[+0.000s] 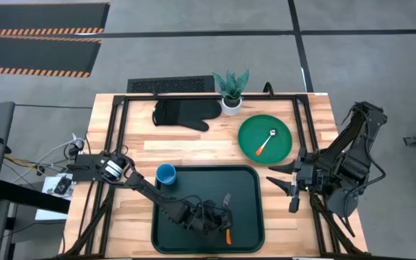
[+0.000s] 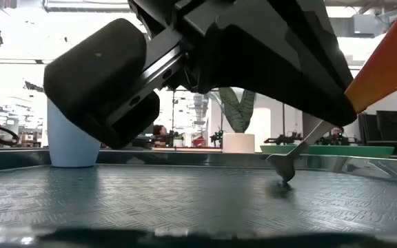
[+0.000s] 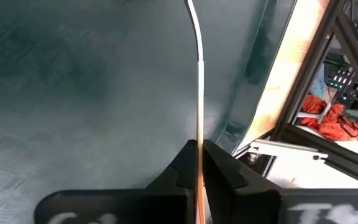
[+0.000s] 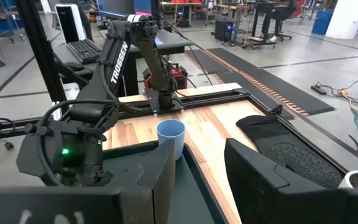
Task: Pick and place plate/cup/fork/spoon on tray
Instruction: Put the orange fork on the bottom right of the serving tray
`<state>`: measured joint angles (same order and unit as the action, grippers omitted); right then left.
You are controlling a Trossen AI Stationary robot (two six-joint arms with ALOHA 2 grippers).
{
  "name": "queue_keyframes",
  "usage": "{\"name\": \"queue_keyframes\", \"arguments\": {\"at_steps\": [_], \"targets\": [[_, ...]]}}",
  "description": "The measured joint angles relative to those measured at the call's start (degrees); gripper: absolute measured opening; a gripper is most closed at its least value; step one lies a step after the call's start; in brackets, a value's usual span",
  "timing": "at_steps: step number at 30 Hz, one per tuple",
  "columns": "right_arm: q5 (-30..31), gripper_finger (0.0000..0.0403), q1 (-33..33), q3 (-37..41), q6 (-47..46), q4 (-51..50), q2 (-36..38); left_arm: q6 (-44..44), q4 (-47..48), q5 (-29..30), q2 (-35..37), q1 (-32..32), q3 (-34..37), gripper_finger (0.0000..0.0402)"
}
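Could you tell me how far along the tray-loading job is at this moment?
The cup sits fully released on the tray. In hand: the left gripper is shut on the fork, tines touching the tray floor. Left: the plate lies on the table with the spoon on it. The right gripper waits open beside the tray.

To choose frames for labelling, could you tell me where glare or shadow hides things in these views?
Low view: the bright room behind leaves the left gripper a dark silhouette above the dark green rectangular tray; left wrist view: pale sheen on the tray floor beside the orange-handled silver fork; high view: evenly lit.
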<state>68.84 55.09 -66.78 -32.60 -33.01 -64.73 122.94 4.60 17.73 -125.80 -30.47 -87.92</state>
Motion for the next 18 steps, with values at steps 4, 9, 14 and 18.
{"name": "queue_keyframes", "arguments": {"at_steps": [4,9,14,18], "targets": [[0.0,0.0163,0.0,0.0,0.0,0.0,0.0,-1.6,0.3,-0.2,0.0,0.7,0.0,0.0],[0.0,0.0163,0.0,0.0,0.0,0.0,0.0,-2.2,0.3,-1.0,0.0,1.5,0.0,0.0021],[0.0,0.0163,0.0,0.0,0.0,0.0,0.0,-2.5,0.3,-1.4,0.0,1.6,0.0,0.0075],[0.0,0.0163,0.0,0.0,0.0,0.0,0.0,-2.8,0.3,-2.6,0.0,1.6,0.0,0.0114]]}}
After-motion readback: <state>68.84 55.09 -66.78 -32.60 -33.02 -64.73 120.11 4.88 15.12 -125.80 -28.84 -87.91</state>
